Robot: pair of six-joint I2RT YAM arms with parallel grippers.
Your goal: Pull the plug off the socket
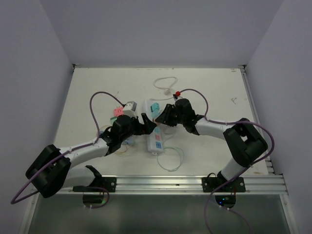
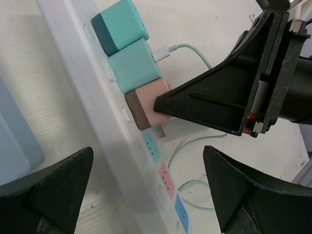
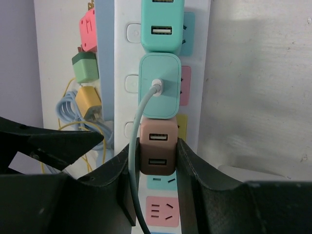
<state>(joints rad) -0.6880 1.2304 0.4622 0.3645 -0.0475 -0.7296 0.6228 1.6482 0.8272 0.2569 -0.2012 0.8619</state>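
Note:
A white power strip (image 2: 92, 112) lies on the table with three plugs in a row. The pink-brown plug (image 3: 157, 134) is the nearest of them, below a mint plug (image 3: 161, 90) and a teal plug (image 3: 162, 24). My right gripper (image 3: 159, 151) is shut on the pink-brown plug, one finger on each side. In the left wrist view a metal prong shows under that plug (image 2: 146, 107), beside the right arm's black finger (image 2: 219, 97). My left gripper (image 2: 147, 152) stands wide open astride the strip, nothing between its fingers. From above, both grippers (image 1: 163, 117) (image 1: 145, 122) meet over the strip (image 1: 157, 139).
The mint plug's cable (image 3: 135, 146) runs down past the pink-brown plug by my left-hand finger and loops on the table (image 1: 170, 158). On the table to the left lie loose red, green and yellow plugs. A white cable (image 1: 165, 83) lies at the back.

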